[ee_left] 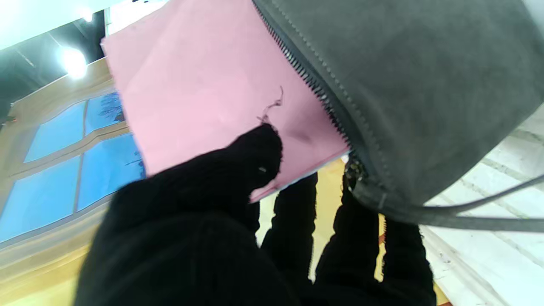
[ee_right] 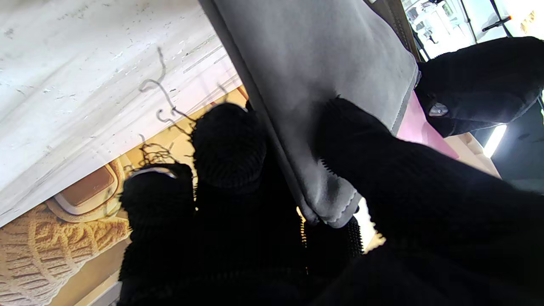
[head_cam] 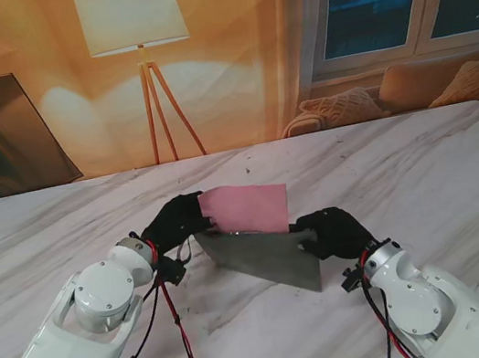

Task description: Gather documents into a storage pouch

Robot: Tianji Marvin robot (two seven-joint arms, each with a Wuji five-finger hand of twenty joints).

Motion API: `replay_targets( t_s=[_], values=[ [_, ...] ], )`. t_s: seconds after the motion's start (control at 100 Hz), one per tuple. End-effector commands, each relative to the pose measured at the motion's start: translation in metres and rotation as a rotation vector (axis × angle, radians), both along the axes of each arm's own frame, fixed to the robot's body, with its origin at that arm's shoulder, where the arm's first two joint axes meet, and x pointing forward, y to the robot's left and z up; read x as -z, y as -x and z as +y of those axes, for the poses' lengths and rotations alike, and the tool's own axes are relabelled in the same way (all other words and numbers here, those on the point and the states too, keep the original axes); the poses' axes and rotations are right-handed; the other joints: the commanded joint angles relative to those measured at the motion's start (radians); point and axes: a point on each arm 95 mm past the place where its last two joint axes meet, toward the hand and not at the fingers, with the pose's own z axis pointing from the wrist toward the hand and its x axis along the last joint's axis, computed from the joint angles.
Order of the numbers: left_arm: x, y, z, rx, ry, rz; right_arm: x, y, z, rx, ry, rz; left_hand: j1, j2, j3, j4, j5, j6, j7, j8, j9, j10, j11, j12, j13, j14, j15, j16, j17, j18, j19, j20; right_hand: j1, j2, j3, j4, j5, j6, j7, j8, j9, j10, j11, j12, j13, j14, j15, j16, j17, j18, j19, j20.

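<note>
Document (head_cam: 246,207) partly in pouch (head_cam: 263,256), above table (head_cam: 423,165), between hands.

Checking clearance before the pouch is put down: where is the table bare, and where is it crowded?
Bare marble runs along the far edge, the far right side of the table, and the far-left corner. The near middle is crowded: the left hand is part open around the pink paper, the right hand grips the grey pouch, cables trailing between the arms.
</note>
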Motion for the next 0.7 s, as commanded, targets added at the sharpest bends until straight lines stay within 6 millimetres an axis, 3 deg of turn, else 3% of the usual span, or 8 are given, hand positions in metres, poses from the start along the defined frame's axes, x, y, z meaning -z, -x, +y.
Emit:
replay_targets(
  t_s=[0.0,0.14,0.24,0.31,0.36,0.51,0.6,0.69],
  values=[
    [-0.007,0.002,0.002,0.014,0.015,-0.017,0.0,0.0,0.002,-0.009,0.004,0.003,-0.054,0.014,0.039,0.056,-0.037,0.005,-0.071,-0.017,-0.057,-0.009,0.02,-0.07,-0.018,-0.028,-0.004,0.003,-0.015,-0.014,0.007,0.04,0.022,0.097,0.012,0.047,0.047,-0.066,0.134,0.007,0.002,0.033,0.017,-0.007,-0.017,-0.039,0.022,-0.005,-0.002,-0.017,0.028,0.009],
    [-0.014,0.002,0.002,0.004,0.041,-0.055,0.0,0.001,0.005,-0.018,0.002,0.006,-0.094,0.019,0.03,0.07,-0.056,0.01,-0.141,-0.043,-0.034,-0.006,0.041,-0.069,0.019,-0.017,0.017,0.019,-0.006,-0.002,0.076,0.055,0.021,0.095,0.014,0.047,0.047,-0.067,0.136,0.005,0.004,0.033,0.018,-0.007,-0.016,-0.039,0.023,-0.005,-0.001,-0.018,0.028,0.009],
    [-0.019,0.0,-0.001,0.002,0.077,-0.06,0.0,0.002,0.005,-0.021,0.002,0.007,-0.118,0.035,-0.009,0.069,-0.067,0.018,-0.203,-0.07,-0.004,0.011,0.074,-0.038,0.021,-0.006,0.027,0.03,-0.007,0.0,0.107,0.026,0.02,0.095,0.015,0.047,0.047,-0.069,0.138,0.003,0.004,0.033,0.018,-0.007,-0.016,-0.039,0.023,-0.005,-0.001,-0.018,0.028,0.009],
    [-0.021,-0.003,-0.003,0.01,0.089,-0.07,0.0,0.002,0.005,-0.02,0.003,0.008,-0.097,0.029,-0.022,0.044,-0.051,0.024,-0.214,-0.071,0.012,0.001,0.057,0.046,0.031,-0.028,0.007,0.01,-0.003,-0.009,0.152,0.017,0.019,0.095,0.015,0.046,0.048,-0.069,0.139,0.002,0.004,0.033,0.018,-0.007,-0.016,-0.039,0.023,-0.005,-0.001,-0.017,0.028,0.009],
    [-0.023,-0.005,-0.005,0.02,0.092,-0.073,0.0,0.002,0.005,-0.019,0.003,0.009,-0.109,0.041,-0.013,0.07,-0.05,0.026,-0.213,-0.068,-0.02,0.001,0.041,-0.015,0.021,-0.039,-0.017,-0.01,-0.002,-0.01,0.182,0.003,0.019,0.095,0.016,0.046,0.049,-0.07,0.14,0.002,0.005,0.032,0.018,-0.007,-0.016,-0.039,0.023,-0.005,-0.002,-0.018,0.028,0.009],
    [-0.029,-0.011,-0.013,0.038,0.111,-0.084,0.001,0.003,0.006,-0.021,0.002,0.011,-0.104,0.03,0.002,0.071,-0.046,0.057,-0.161,-0.038,-0.124,0.001,0.007,-0.071,0.017,-0.049,-0.042,-0.028,0.022,-0.01,0.265,-0.01,0.019,0.094,0.017,0.046,0.049,-0.07,0.141,0.001,0.005,0.033,0.019,-0.007,-0.015,-0.038,0.023,-0.005,-0.001,-0.018,0.028,0.009],
    [-0.032,-0.014,-0.018,0.037,0.121,-0.09,0.001,0.003,0.007,-0.024,0.001,0.01,-0.062,-0.01,-0.006,0.014,-0.064,0.064,-0.062,0.036,-0.112,0.031,0.077,-0.024,0.097,0.008,0.07,0.032,0.062,0.015,0.391,0.0,0.018,0.094,0.017,0.046,0.05,-0.073,0.142,0.001,0.005,0.032,0.019,-0.007,-0.015,-0.039,0.023,-0.005,-0.001,-0.019,0.028,0.009],
    [-0.035,-0.015,-0.021,0.038,0.111,-0.104,0.001,0.003,0.007,-0.025,0.0,0.01,-0.079,0.0,0.001,0.028,-0.098,0.079,-0.052,0.036,-0.09,0.039,0.149,0.153,0.142,0.033,0.215,0.118,0.089,0.025,0.503,-0.013,0.018,0.094,0.018,0.046,0.05,-0.073,0.142,0.001,0.006,0.033,0.019,-0.008,-0.015,-0.039,0.023,-0.005,0.0,-0.019,0.028,0.009]
  ],
)
